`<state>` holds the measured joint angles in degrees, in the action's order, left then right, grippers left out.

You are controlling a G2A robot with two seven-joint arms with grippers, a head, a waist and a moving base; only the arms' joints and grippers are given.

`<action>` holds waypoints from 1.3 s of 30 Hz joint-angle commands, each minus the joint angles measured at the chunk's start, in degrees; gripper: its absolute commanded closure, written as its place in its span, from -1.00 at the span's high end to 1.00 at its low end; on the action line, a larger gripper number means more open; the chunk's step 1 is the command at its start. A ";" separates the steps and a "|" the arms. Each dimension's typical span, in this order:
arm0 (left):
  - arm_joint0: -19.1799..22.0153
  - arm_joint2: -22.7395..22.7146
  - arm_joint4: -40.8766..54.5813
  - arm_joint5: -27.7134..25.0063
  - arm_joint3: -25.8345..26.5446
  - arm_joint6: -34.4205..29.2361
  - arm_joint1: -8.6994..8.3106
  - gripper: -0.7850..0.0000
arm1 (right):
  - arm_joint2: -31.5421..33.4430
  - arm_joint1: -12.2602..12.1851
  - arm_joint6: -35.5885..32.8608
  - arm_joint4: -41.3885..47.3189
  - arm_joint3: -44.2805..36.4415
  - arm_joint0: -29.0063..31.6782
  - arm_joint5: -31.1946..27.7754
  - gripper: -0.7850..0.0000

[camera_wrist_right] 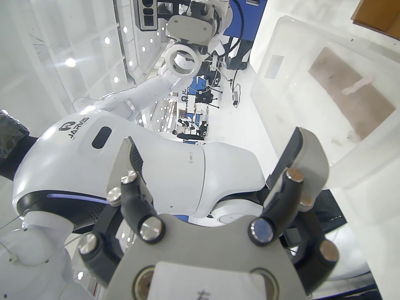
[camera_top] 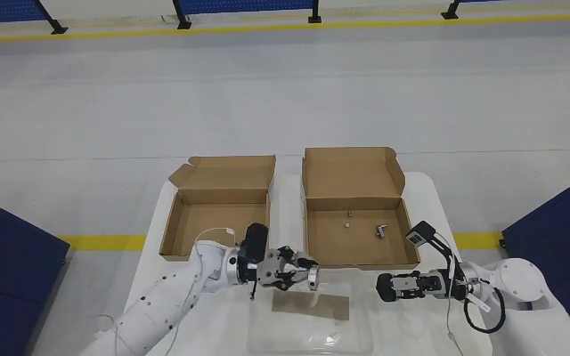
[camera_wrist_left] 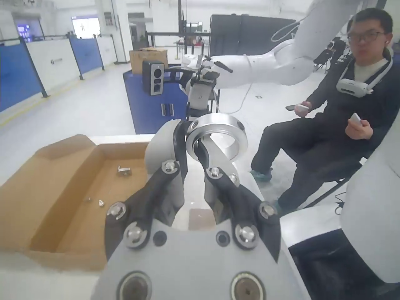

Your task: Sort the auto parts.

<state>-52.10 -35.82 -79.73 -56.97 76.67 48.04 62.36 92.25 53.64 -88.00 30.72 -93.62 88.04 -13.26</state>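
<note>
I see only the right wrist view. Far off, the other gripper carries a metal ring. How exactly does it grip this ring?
Observer: The left gripper pinches the wall of the ring: one finger goes through the hole, and the other presses from outside.
Operator: Where does it hang?
Observer: In the top view, it hangs just in front of the gap between the left box and the right box.
Operator: Is something already sorted?
Observer: The right box holds three small metal parts.
</note>
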 commanded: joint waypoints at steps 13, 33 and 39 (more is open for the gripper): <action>5.44 9.88 -0.56 10.70 4.73 10.01 -1.91 -1.00 | 0.00 0.00 0.00 0.00 0.00 0.00 0.00 1.00; 8.05 15.68 -5.50 29.77 8.09 29.07 -2.55 -1.00 | 0.00 0.00 0.00 0.00 0.00 0.00 0.00 1.00; 8.93 16.76 -5.35 30.55 8.04 29.85 -2.67 -1.00 | 0.00 0.00 0.00 0.00 0.00 0.00 0.00 1.00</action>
<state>-43.16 -19.03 -85.07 -26.39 84.70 77.92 59.68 92.25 53.64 -88.00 30.72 -93.62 88.04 -13.26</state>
